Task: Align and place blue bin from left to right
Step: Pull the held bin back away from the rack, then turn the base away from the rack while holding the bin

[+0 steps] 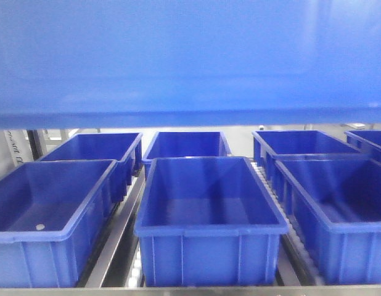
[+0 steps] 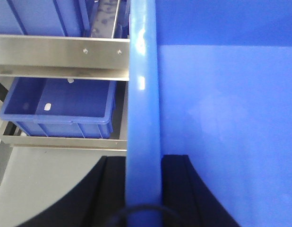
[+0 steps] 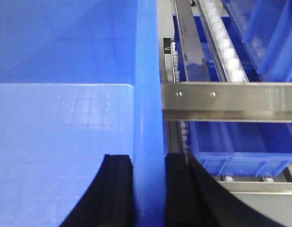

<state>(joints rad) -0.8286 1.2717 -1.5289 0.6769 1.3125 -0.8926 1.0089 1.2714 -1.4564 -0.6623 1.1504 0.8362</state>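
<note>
Left hand [image 2: 144,163] is closed on the blue bin [image 1: 190,55]: one black finger [image 2: 181,189] sits inside the wall, the other outside, and the thick rim [image 2: 142,94] runs between them. Right hand [image 3: 148,163] grips the opposite wall the same way, with its pads [image 3: 115,189] pressed to both faces of that rim.

Seen from the front, the blue bin is held up between the two hands, clear of the rack. Its smooth side panel fills the whole upper half of that view.

Below and beyond it, a rack shelf carries more crates in two rows:
- front-left crate [image 1: 49,206], with a small pale speck on its floor;
- front-middle crate [image 1: 209,209], square to the shelf edge;
- front-right crate [image 1: 338,213], partly cut off by the frame;
- back-row crates [image 1: 187,145], just behind these.

A steel rail [image 2: 61,49] crosses the front of the rack. White roller tracks [image 3: 221,42] run back between the lanes. A lower-shelf crate [image 2: 61,106] is visible under the rail only in the wrist views.
</note>
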